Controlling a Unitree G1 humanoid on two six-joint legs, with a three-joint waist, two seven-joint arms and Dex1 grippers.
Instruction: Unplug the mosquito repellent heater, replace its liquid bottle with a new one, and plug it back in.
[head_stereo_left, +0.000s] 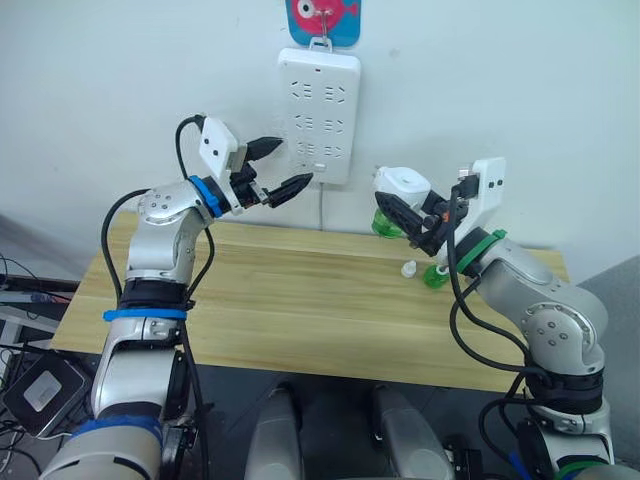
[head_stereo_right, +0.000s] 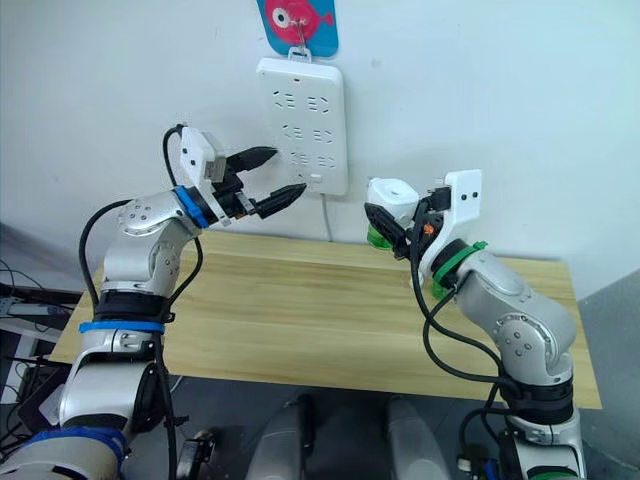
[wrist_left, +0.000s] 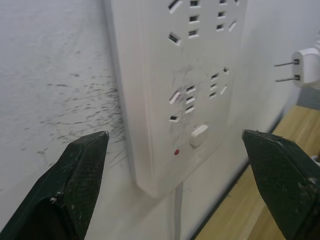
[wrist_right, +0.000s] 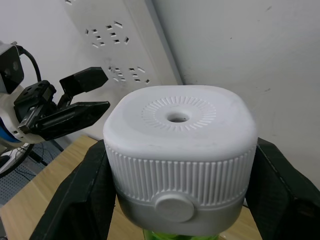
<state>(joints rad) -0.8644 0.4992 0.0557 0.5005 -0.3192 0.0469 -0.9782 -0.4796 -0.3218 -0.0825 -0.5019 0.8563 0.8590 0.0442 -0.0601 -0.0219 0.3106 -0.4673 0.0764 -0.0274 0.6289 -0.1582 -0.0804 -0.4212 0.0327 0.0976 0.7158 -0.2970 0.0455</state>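
Observation:
The mosquito repellent heater (head_stereo_left: 402, 185) is white and rounded, with a round vent hole on top (wrist_right: 178, 118). It is held up in the air to the right of the wall power strip (head_stereo_left: 319, 115), unplugged, with its two prongs bare (wrist_left: 286, 71). A green liquid bottle (head_stereo_left: 384, 224) hangs under it. My right gripper (head_stereo_left: 408, 212) is shut on the heater's ribbed sides, one black finger (wrist_right: 75, 200) on each side. My left gripper (head_stereo_left: 293, 162) is open and empty, close in front of the strip's lower sockets (wrist_left: 192, 92).
On the wooden table (head_stereo_left: 300, 300), a second green bottle (head_stereo_left: 436, 277) and a small white cap (head_stereo_left: 409, 269) lie near my right forearm. The strip hangs from a fish-shaped hook (head_stereo_left: 324, 18), and its cable (head_stereo_left: 322, 205) drops behind the table.

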